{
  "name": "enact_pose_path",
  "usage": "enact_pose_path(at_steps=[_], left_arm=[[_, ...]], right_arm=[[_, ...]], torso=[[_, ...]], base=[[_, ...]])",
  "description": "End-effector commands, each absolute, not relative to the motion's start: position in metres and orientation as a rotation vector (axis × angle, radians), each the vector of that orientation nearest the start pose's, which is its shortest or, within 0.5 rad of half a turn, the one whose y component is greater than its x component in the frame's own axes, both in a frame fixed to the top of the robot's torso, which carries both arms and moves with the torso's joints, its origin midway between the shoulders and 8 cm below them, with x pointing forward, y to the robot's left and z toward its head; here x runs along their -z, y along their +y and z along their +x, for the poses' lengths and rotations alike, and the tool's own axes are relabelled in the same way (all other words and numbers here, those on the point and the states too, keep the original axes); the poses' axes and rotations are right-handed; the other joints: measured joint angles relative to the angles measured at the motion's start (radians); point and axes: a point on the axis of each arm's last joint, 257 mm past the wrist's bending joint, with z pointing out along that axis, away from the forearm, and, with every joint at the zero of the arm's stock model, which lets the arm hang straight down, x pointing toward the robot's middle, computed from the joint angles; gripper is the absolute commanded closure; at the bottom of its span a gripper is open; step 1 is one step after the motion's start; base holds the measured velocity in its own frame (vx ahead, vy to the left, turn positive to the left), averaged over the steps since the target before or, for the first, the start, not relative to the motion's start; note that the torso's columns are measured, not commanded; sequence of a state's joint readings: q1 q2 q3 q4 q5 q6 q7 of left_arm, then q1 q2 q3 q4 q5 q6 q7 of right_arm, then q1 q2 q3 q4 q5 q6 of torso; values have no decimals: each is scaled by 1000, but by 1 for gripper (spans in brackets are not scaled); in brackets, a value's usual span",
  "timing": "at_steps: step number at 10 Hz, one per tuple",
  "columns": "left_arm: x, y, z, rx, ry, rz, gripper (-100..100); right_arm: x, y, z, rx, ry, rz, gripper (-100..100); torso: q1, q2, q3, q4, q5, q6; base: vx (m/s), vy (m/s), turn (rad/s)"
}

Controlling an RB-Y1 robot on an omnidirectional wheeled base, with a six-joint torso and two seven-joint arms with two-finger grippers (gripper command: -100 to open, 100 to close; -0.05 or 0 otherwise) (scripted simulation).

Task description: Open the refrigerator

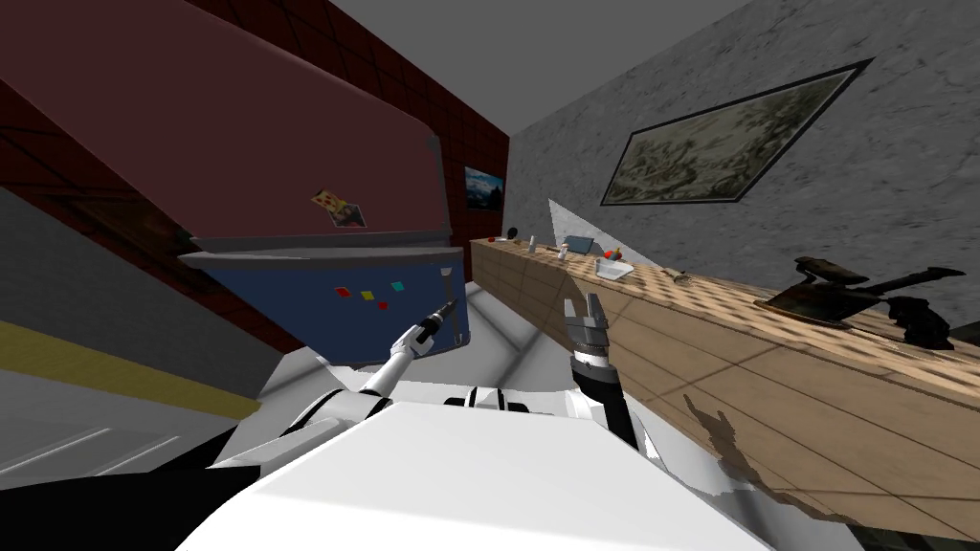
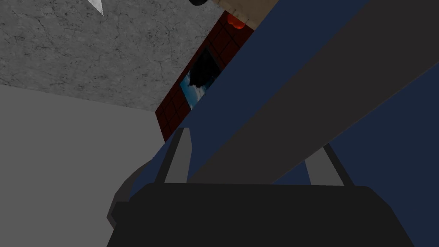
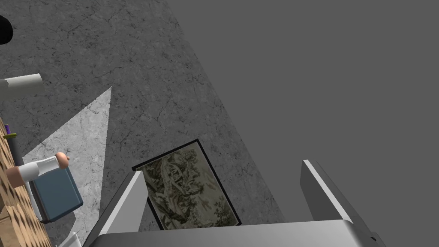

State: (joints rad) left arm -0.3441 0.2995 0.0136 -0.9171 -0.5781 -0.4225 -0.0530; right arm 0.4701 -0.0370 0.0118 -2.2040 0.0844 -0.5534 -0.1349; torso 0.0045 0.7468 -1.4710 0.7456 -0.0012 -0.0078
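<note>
Maroon above and blue below, the refrigerator (image 1: pixel 268 163) stands ahead on the left, with a long wooden counter (image 1: pixel 766 354) running off to its right. A dark grey handle (image 2: pixel 300 107) runs along the blue door (image 1: pixel 316 306) at the edge nearest the counter. The left gripper (image 2: pixel 255 139) straddles it, fingers apart, one either side. The right gripper (image 1: pixel 584 311) is raised beside the counter, spread wide and holding nothing

Uneven rendered light fills the wide-lens head view, its walls splaying to the corners, with a pale triangular light patch (image 1: pixel 572 226) on the mottled grey wall (image 1: pixel 861 172), a ragged shadow (image 1: pixel 727 440) on the wooden counter front (image 1: pixel 766 383), and the navy refrigerator door (image 2: pixel 386 141) dim in the left wrist view.
</note>
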Motion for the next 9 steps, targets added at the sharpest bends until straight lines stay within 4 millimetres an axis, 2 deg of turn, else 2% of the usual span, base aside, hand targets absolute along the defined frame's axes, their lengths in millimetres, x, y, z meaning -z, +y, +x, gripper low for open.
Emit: enact_pose_path(at_steps=[1,2,3,4,5,8,9], left_arm=[[258,253,609,745,1590,-336,100],[257,241,608,769,1595,-314,100],[257,241,608,769,1595,-314,100],[256,230,606,793,1601,-292,100],[256,230,606,793,1601,-292,100],[254,208,603,841,1613,-248,100],[264,215,600,815,1630,-251,100]], right_arm=[[-9,-259,354,-1402,662,629,0],[-9,-259,354,-1402,662,629,0],[-9,-259,354,-1402,662,628,0],[-9,-259,354,-1402,662,629,0],[-9,-259,354,-1402,662,629,0],[-9,-259,354,-1402,662,629,0],[-9,-259,354,-1402,662,629,0]], torso=[[-1,-2,-1,1,0,-1],[-1,0,-1,1,0,2],[-3,1,0,0,0,5],[-3,-1,-1,1,0,4],[-3,0,-1,2,0,4],[-2,-1,-1,2,0,2],[-3,1,0,2,0,3]], base=[[-254,73,-41],[-288,77,-65],[-248,94,-50],[-252,98,-69],[-228,116,-42],[-243,103,-53],[-131,37,-33]])
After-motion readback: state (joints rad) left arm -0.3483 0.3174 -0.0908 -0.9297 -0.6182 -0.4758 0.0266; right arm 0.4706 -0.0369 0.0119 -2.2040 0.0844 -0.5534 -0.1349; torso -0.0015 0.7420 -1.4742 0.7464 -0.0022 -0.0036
